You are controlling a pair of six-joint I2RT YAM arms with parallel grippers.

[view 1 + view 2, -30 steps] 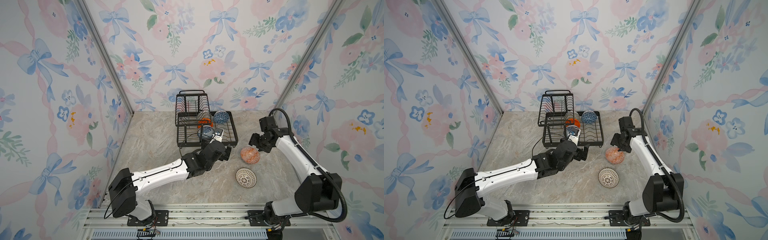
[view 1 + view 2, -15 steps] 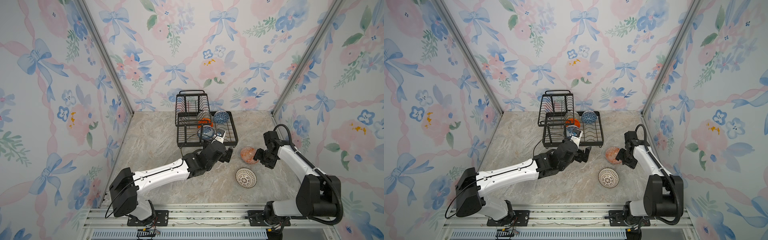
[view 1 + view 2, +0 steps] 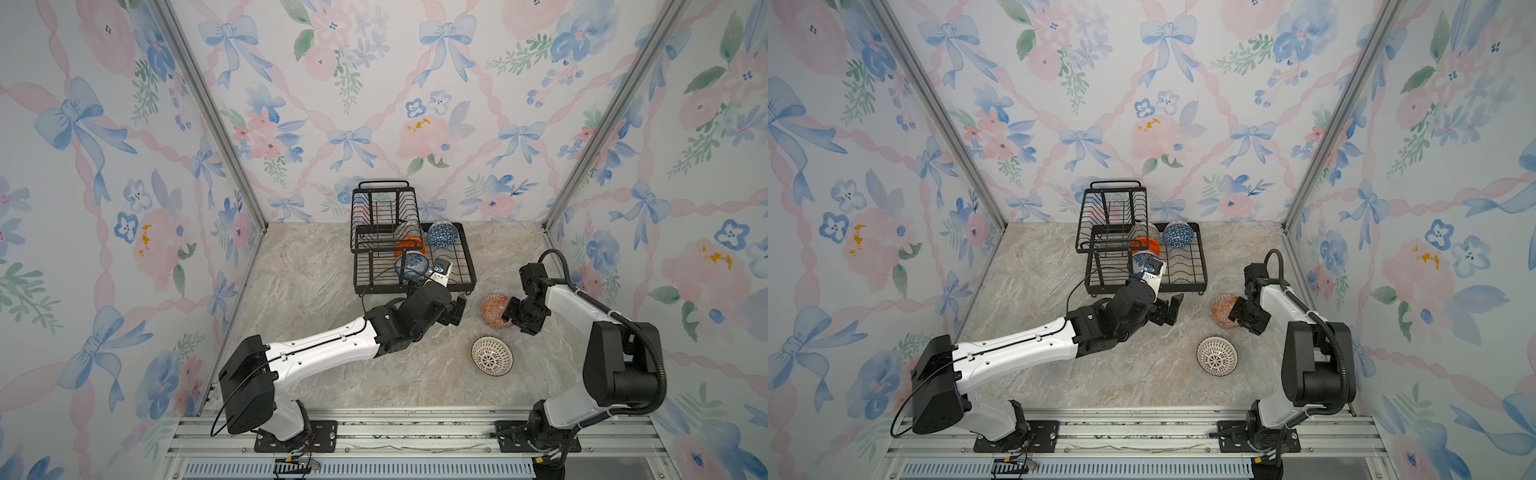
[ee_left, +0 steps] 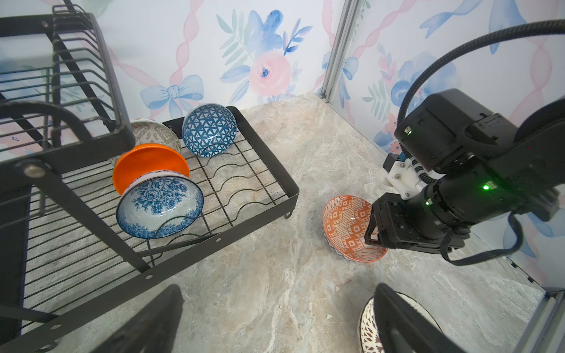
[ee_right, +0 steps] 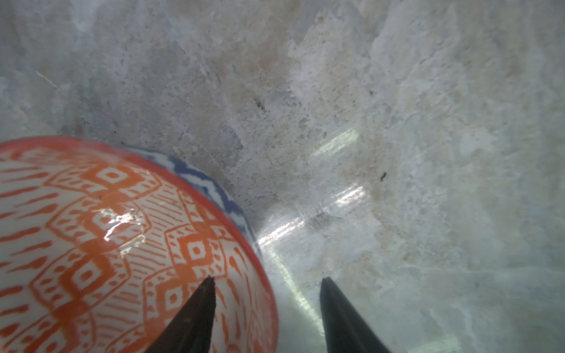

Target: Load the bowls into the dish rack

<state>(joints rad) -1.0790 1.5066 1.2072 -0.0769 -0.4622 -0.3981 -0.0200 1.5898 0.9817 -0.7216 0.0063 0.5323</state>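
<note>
Lattice bowl [image 3: 492, 356] nearest, upright on surface [image 3: 332, 291], apart from both arms. Right end effector [image 5: 267, 279] spread, straddling rim of orange-red bowl [image 4: 345, 226]: one finger inside, one outside, not pinching. Left end effector [image 4: 276, 288] spread wide, empty, near rack front. Dish rack [image 4: 183, 258] lower tray: floral bowl [image 4: 159, 207], orange bowl [image 4: 146, 162], pale bowl [image 4: 153, 134], triangle bowl [image 4: 209, 130], all on edge. White label [image 3: 440, 268] on left wrist: text too small to read

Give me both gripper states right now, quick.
Left gripper: open, holding nothing.
Right gripper: open, one finger inside and one outside the rim of the orange-red patterned bowl, not clamped on it yet.
</note>
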